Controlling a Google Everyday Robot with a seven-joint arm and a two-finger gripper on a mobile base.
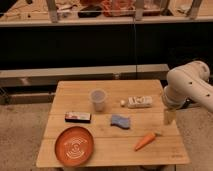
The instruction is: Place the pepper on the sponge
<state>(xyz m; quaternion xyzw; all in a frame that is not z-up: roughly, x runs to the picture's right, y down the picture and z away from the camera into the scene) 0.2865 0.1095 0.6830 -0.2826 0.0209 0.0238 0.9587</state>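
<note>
The pepper (pixel 145 141) is laid diagonally on the bench (pixel 70 95), stem far-right, tip near-left, near the sponge (pixel 120 121). The hand (pixel 170 116) is seen at the bench's right edge; its opening cannot be told.

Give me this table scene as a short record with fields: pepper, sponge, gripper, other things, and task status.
pepper: lying on the table, front right, apart from the sponge
sponge: mid-table, nothing on it
gripper: at the table's right edge, apart from the pepper
other things: clear cup, white oblong item, black-and-white box, orange plate
task status: pepper not yet on sponge
</note>
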